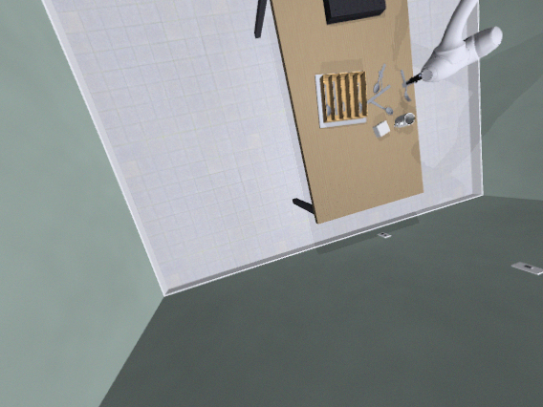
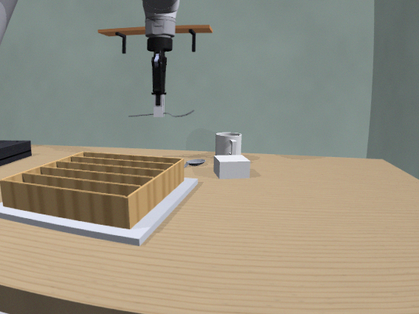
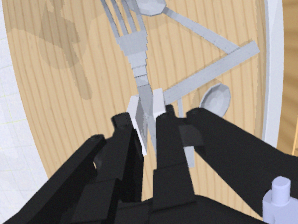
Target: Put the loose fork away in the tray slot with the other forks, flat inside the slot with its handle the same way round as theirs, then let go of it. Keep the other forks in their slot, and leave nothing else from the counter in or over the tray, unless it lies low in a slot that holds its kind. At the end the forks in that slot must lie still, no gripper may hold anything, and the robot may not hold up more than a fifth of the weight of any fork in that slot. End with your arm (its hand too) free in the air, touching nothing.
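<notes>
The gripper point(image 2: 158, 112) is pinched shut on the loose fork point(image 3: 133, 43), which hangs level beneath it, gripped mid-handle with tines projecting ahead; judged light, rigid and slick, so liable to pivot unless held near its balance.

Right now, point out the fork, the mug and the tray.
fork point(image 3: 133, 43): wrist view, on its neck below the prongs
mug point(image 2: 226, 144): exterior view, on its side wall
tray point(image 2: 155, 184): exterior view, on its right outer wall
</notes>
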